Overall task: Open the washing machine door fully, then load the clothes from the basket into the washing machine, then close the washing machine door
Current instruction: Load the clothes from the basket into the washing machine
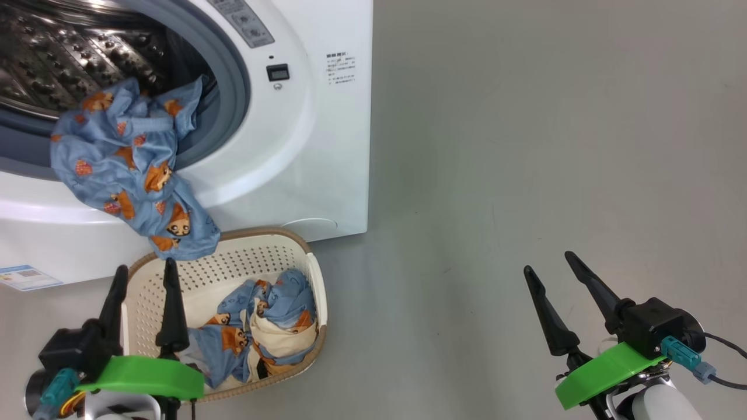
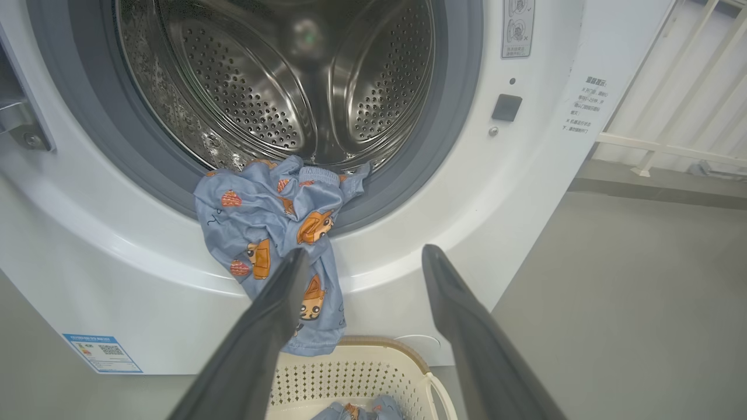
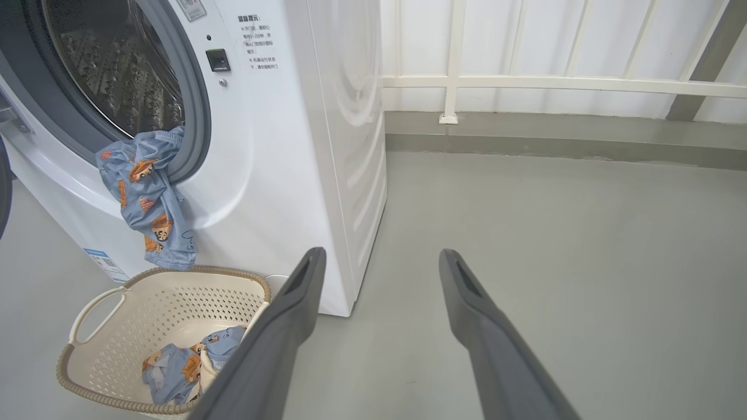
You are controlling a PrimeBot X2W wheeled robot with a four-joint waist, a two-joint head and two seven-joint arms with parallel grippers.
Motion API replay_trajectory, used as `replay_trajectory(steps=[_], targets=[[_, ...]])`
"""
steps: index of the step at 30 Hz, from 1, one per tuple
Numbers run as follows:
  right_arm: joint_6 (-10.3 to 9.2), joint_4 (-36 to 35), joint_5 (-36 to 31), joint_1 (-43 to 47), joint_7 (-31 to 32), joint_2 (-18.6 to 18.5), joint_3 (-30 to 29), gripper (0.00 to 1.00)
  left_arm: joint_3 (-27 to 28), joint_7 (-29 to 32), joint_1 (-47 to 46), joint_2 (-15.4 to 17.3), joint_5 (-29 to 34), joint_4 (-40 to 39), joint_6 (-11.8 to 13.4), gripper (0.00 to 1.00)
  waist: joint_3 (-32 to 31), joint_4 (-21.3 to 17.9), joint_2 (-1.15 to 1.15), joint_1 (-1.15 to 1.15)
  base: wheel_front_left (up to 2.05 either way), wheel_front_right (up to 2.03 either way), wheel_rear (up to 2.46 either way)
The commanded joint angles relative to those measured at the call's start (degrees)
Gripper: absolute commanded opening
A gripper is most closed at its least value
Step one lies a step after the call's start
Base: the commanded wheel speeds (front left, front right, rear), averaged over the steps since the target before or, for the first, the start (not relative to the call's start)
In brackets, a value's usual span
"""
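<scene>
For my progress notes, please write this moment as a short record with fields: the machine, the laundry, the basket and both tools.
washing machine: opening uncovered, steel drum visible
hanging piece: blue printed cloth, draped over the seal, hanging towards the basket rim
basket: on the floor before the machine
clothes in basket: blue and cream pieces
left tool: open, empty, over the basket
right tool: open, empty, over bare floor

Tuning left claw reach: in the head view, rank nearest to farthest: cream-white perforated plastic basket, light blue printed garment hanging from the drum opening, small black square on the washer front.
1. Cream-white perforated plastic basket: beneath the left claw, lower left.
2. Light blue printed garment: above the basket, draped from the white washing machine opening.
3. Small black square: higher, right of that opening.
</scene>
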Motion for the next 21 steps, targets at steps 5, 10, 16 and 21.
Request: replay_trajectory(steps=[5,10,16,21], targets=[[0.09,-1.2,0.3,0.0,-0.7,0.1,0.8,1.0,2.1,-0.4,0.6,-0.2,1.1,-1.8,0.3,1.0,0.2,-0.4,0.0,0.0,0.0,0.0,0.0],[0.09,-1.2,0.3,0.0,-0.7,0.1,0.3,1.0,1.9,-0.4,1.0,-0.6,1.6,-1.8,0.3,1.0,0.2,-0.4,0.0,0.0,0.0,0.0,0.0],[0.09,-1.2,0.1,0.1,-0.7,0.5,0.3,1.0,1.4,-0.4,1.2,-0.9,1.9,-1.4,0.3,1.0,0.1,-0.3,0.0,0.0,0.0,0.0,0.0],[0.09,-1.0,0.1,0.1,-0.7,0.6,0.3,1.0,1.5,-0.4,1.5,-0.9,1.9,-1.3,0.4,1.0,-0.2,-0.2,0.0,0.0,0.0,0.0,0.0]])
